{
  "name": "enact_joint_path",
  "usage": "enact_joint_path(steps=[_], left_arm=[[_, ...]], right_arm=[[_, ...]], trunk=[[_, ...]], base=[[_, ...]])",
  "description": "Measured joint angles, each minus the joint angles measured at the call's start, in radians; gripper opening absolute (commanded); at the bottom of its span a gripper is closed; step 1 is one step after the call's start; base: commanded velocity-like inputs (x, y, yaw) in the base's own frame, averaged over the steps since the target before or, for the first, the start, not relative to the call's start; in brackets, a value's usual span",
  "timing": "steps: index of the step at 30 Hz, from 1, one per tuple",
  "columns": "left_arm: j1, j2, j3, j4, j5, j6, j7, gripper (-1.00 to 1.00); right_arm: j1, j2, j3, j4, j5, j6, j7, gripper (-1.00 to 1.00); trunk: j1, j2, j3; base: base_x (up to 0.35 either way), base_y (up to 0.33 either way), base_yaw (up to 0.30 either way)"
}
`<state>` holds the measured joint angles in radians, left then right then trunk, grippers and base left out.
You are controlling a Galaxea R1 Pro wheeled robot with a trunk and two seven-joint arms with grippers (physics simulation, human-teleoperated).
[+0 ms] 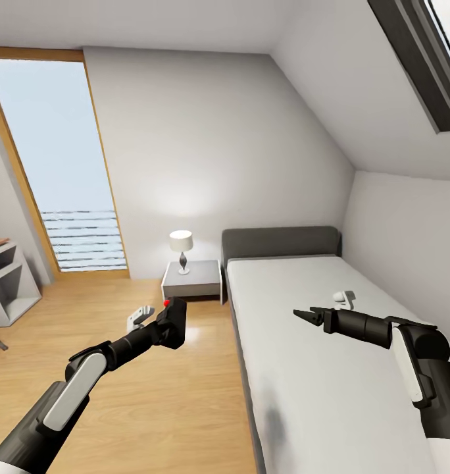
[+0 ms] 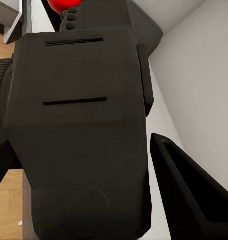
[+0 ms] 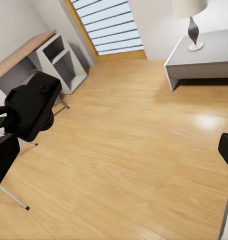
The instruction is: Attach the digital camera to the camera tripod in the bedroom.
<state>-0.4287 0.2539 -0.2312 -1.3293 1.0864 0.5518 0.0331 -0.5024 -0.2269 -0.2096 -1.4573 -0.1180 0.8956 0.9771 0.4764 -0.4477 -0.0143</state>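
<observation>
Digital camera (image 1: 173, 322) clamped in left pincer (image 1: 164, 324) — above wood floor (image 1: 152, 395), right pincer (image 1: 302, 315) open

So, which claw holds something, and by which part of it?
The left claw holds the digital camera by its body, one finger beside it. The right claw holds nothing.

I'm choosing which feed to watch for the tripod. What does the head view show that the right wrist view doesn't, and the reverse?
Head view's own: the grey-headboard bed with white mattress and the dark-framed skylight.

Right wrist view's own: a clear look at thin silver-grey legs with black feet on the floor near the desk, likely the camera tripod's.

Shared: the small black boxy digital camera clamped in the left gripper, the wood-topped desk, the grey nightstand with its white-shaded lamp, and the slatted window.
</observation>
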Motion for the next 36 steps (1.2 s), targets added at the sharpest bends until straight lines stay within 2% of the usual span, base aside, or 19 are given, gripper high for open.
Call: enact_joint_path(steps=[7, 36], left_arm=[[0.0, 0.0, -0.001, 0.0, 0.003, 0.0, 0.0, -1.0], [0.0, 0.001, 0.001, -0.009, 0.014, 0.004, -0.003, -1.0]], right_arm=[[0.0, 0.0, 0.0, 0.0, 0.0, 0.0, 0.0, 1.0], [0.0, 0.0, -0.001, 0.0, 0.0, -0.001, 0.002, 1.0]], trunk=[[-0.027, 0.048, 0.021], [-0.027, 0.049, 0.021]], base=[[0.0, 0.0, 0.0], [0.0, 0.0, 0.0]])
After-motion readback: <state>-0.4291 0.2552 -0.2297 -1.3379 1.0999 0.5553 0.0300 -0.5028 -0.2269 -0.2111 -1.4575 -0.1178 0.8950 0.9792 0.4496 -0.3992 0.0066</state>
